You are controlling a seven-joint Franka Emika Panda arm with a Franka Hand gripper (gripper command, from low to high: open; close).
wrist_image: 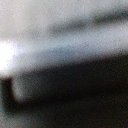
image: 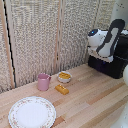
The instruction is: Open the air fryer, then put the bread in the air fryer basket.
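Note:
The black air fryer stands at the exterior view's right edge, at the back of the wooden table. My white-and-black arm hangs right in front of it. The gripper at its lower end is pressed close to the fryer's face, and its fingers are too small to make out. The arm hides the air fryer handle, and I cannot tell the air fryer basket apart from the black body. The golden-yellow bread lies on the table mid-view, far from the gripper. The wrist view is a blur of a grey band over a dark mass.
A small white bowl of yellow-orange food sits just behind the bread. A pink cup stands to its left. A round patterned plate lies at the front left. Woven screens back the table.

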